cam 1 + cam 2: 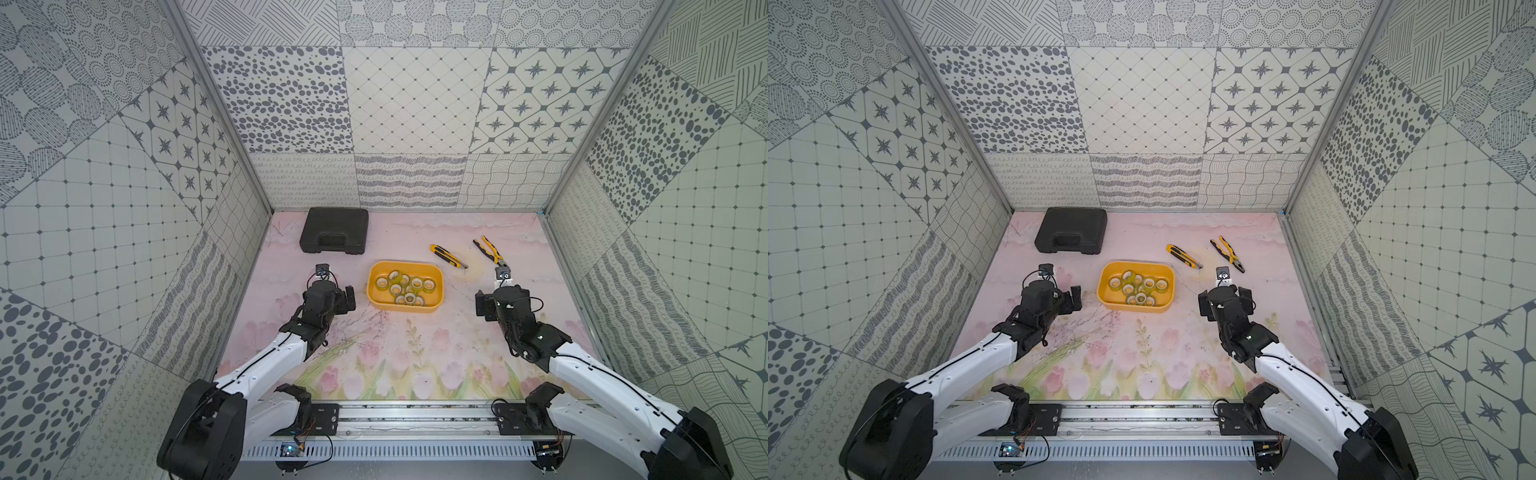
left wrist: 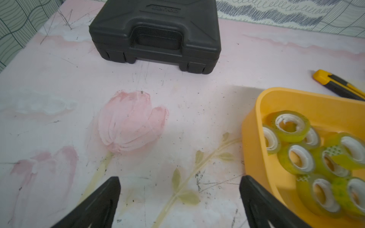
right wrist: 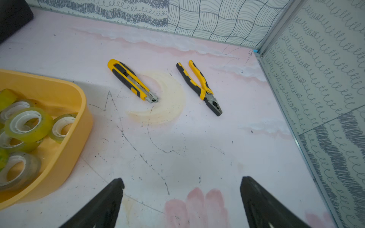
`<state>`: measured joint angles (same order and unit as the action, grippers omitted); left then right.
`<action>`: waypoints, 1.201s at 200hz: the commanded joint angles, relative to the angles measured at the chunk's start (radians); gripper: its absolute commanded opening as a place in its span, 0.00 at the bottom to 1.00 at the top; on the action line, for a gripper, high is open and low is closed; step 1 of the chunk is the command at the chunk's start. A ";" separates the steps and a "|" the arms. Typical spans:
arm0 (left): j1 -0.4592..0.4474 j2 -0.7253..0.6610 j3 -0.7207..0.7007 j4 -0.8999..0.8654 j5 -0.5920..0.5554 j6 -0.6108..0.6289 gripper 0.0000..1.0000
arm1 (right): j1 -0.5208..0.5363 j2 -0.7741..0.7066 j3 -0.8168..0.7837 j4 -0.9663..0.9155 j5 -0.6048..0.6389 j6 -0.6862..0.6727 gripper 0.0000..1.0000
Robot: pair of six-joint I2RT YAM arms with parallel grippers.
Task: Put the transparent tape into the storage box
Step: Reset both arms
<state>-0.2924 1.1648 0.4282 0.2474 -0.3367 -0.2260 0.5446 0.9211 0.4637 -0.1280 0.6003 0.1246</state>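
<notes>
transparent tape rolls [image 1: 410, 297] piled inside the yellow-orange storage box [image 1: 405, 308], mid-table. left gripper [image 2: 178, 181] just beside its wall, jaws wide apart, empty. right gripper [image 3: 181, 181] opposite, jaws spread, holding nothing.

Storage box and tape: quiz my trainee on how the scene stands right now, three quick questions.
1. True or false: every tape roll in view lies inside the storage box.
2. What lies between the storage box and the pliers? A scissors; B utility knife; C screwdriver.
3. Fill in: the left gripper and right gripper both stand ____, holding nothing.
Key: 1 true; 2 B; 3 open.
</notes>
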 commanded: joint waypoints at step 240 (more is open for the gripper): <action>0.233 0.407 -0.020 0.605 0.236 0.176 0.99 | -0.460 0.640 -0.074 1.020 -0.404 -0.088 0.97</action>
<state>-0.0669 1.5726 0.3969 0.8421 -0.1631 -0.0311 0.1017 1.5650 0.3553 0.8852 0.2306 0.0029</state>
